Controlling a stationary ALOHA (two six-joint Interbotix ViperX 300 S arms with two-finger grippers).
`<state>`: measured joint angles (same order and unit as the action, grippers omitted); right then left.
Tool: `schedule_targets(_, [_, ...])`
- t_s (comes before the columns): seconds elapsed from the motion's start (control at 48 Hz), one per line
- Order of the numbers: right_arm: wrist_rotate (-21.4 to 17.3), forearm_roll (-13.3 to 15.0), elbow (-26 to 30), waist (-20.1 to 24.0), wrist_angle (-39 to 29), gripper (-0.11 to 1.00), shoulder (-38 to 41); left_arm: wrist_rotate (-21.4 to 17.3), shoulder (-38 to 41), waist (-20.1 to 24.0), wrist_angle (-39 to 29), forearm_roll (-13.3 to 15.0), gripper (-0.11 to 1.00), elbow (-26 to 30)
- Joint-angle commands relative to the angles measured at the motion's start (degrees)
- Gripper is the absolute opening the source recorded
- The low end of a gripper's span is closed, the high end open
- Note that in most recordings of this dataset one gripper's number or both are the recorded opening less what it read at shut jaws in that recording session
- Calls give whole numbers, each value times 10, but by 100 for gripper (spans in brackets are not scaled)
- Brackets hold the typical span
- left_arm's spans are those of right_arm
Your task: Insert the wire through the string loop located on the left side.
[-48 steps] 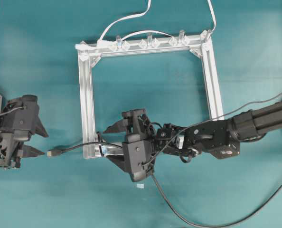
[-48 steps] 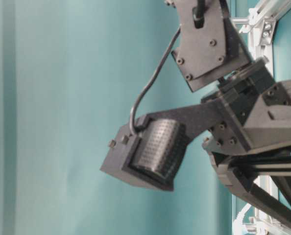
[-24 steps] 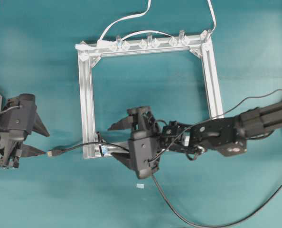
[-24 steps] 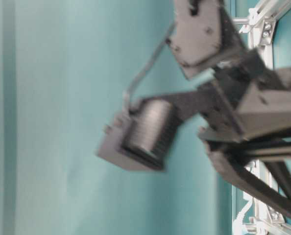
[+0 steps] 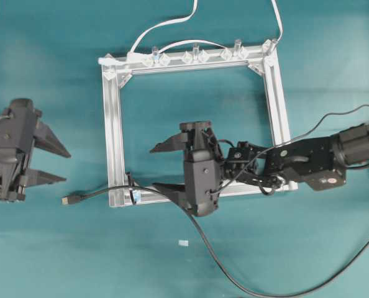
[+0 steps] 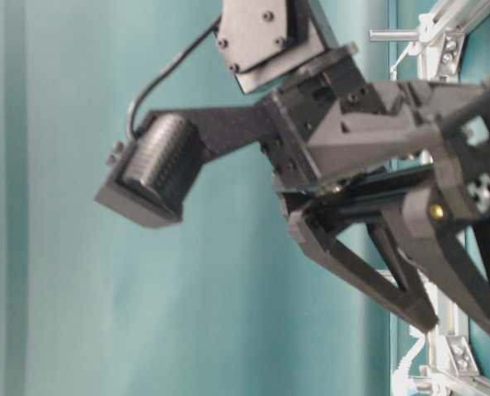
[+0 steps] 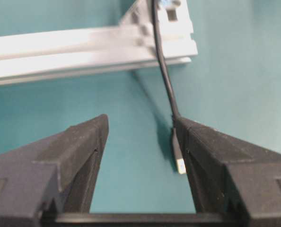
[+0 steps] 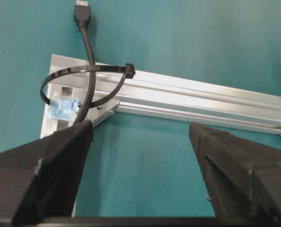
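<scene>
The black wire lies on the table and passes through the string loop at the frame's lower-left corner, above its pale-blue tape. Its plug rests just left of the frame, with its tip toward the left arm. My left gripper is open, a little above the plug and not touching it; in the left wrist view the plug lies beside the right finger. My right gripper is open over the frame's inside, right of the loop, and holds nothing.
The square aluminium frame lies in the middle of the teal table, with clear clips and a white cable along its far bar. The wire's slack trails toward the lower right. A small white scrap lies below the frame.
The right gripper has drawn back to the right and up, away from the loop and the wire. The left gripper has shifted up a little. The wire has stayed put.
</scene>
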<state>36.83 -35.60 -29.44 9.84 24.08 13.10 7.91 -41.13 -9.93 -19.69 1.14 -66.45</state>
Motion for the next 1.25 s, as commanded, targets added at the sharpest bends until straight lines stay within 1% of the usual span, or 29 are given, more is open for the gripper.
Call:
schedule_targets(0.0, [-1, 0, 1, -3, 5, 86, -27, -8, -9, 13, 2, -2, 60, 10])
schedule_targets(0.25, [-3, -4, -11, -6, 20, 86, -43, -8, -55, 36, 2, -2, 60, -4])
schedule_targets(0.458, [-4, -18, -29, -8, 50, 86, -56, -8, -84, 41, 2, -2, 60, -17])
schedule_targets(0.542, [-11, -19, -36, -8, 56, 86, -62, -8, -90, 41, 2, -2, 60, -20])
schedule_targets(0.792, [-49, -18, -57, -8, 57, 86, -69, -8, -98, 41, 4, -2, 60, -30])
schedule_targets(1.229, [-51, -11, -77, -8, 57, 86, -75, -7, -108, 42, 6, -2, 59, -38])
